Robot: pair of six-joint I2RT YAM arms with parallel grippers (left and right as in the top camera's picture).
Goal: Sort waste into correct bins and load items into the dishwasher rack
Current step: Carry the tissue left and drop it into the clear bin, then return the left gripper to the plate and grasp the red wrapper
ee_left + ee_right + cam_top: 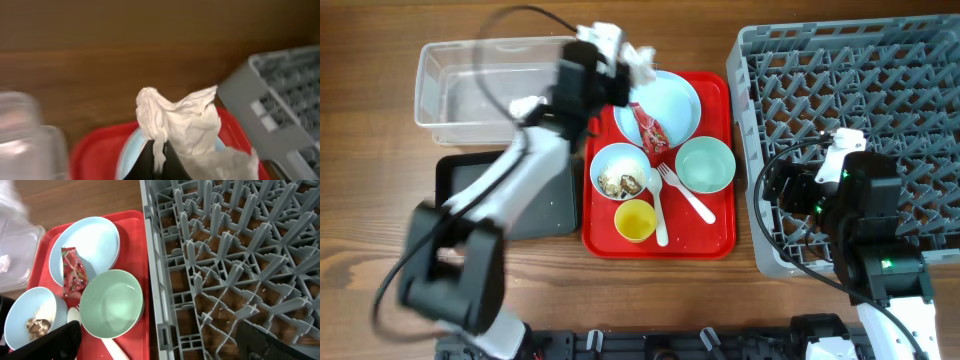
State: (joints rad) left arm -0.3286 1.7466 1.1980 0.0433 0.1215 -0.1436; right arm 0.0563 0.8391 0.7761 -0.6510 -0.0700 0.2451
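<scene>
The left hand [156,161] is pinched narrow on the crumpled white tissue [181,125], which bunches up above its dark fingers [145,162] over the far rim of the pale blue plate [670,100], just beside the corner of the clear tub [470,85]. The red snack wrapper [73,272] lies on that plate. On the red serving tray [720,235] the pale blue bowl [620,165] holds brownish food scraps [38,324]; the mint green bowl [111,302] sits next to it, nearer the dishwasher rack [860,110]. The yellow cup [635,221] stands at the tray's near edge with the white spoon [659,212] touching it and the fork [686,196] lying slantwise. The black tray [520,205] rests on the bench [370,170] in front of the tub. The right hand [159,335] is spread wide and holds nothing (both fingers over the rack).
</scene>
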